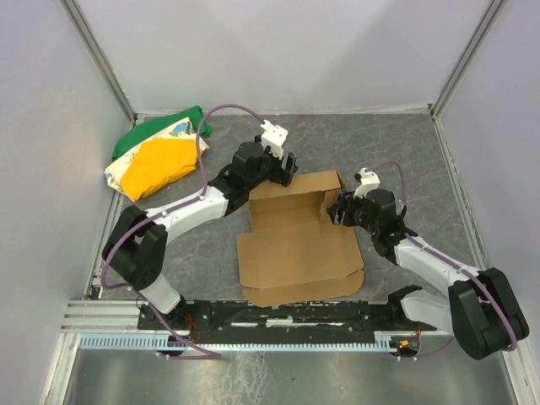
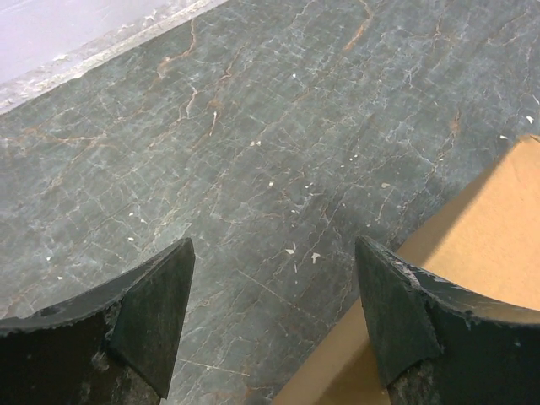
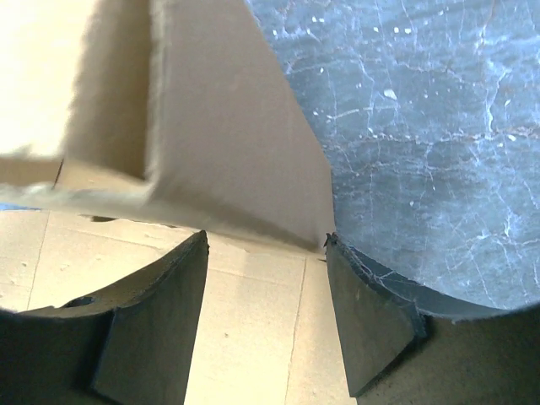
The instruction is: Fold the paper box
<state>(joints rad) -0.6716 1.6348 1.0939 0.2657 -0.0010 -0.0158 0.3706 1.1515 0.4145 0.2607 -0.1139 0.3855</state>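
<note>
Lying mid-table: we are seeing the paper box (image 1: 299, 245) lying partly unfolded on the dark marbled table (image 1: 202, 270), between the two arms. Its near panel is lying flat and its far flaps are standing up.
Left gripper, from above: the left gripper (image 1: 288, 169) is hovering just beside the box's far left corner.
Left gripper, wrist camera: the left gripper (image 2: 272, 253) is holding its jaws wide apart over bare table, gripping nothing. An edge of the paper box (image 2: 489, 236) is showing beside one finger (image 2: 405, 321).
Right gripper, from above: the right gripper (image 1: 335, 209) is reaching in at the box's far right corner.
Right gripper, wrist camera: the right gripper (image 3: 266, 240) is gaping over flat cardboard, with a raised flap (image 3: 228, 126) standing just past the fingertips.
Contact: we are finding it hard to tell whether that flap's lower corner is touching one fingertip (image 3: 371, 321) or just clearing it. The jaws are not closing on it.
Cloth bundle: a green, yellow and white cloth bundle (image 1: 156, 156) is lying in the far left corner, well apart from the box.
</note>
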